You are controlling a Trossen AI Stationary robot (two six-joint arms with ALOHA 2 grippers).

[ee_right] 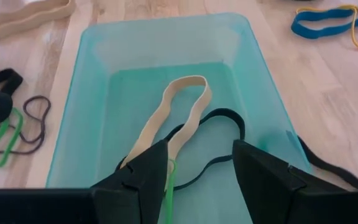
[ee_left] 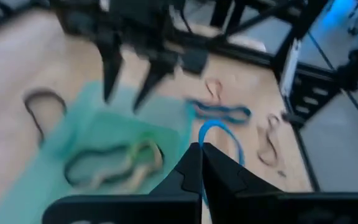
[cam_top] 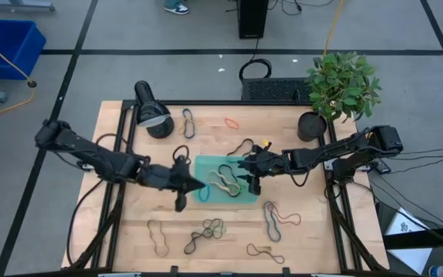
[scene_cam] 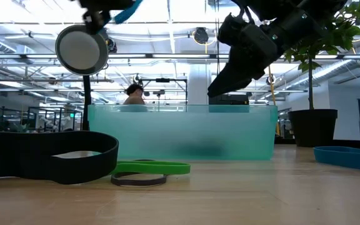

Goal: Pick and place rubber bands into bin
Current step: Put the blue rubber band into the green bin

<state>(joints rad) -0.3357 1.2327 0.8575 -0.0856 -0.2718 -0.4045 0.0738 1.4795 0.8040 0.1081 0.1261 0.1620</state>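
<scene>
Nearest the camera, loose rubber bands [cam_top: 206,229] are scattered across the wooden surface [cam_top: 306,242]. Further in, the teal bin [cam_top: 203,164] is placed mid-surface, with a tan band [ee_right: 182,106] and a black band [ee_right: 222,121] already inside. The left hand [ee_left: 201,155] is held at the bin's left edge, pinched shut on a blue band [ee_left: 219,134]. The right hand [ee_right: 197,165] is poised over the bin, partly open and empty. The delivery step appears underway; next, the blue band must be carried over the bin and released.
</scene>
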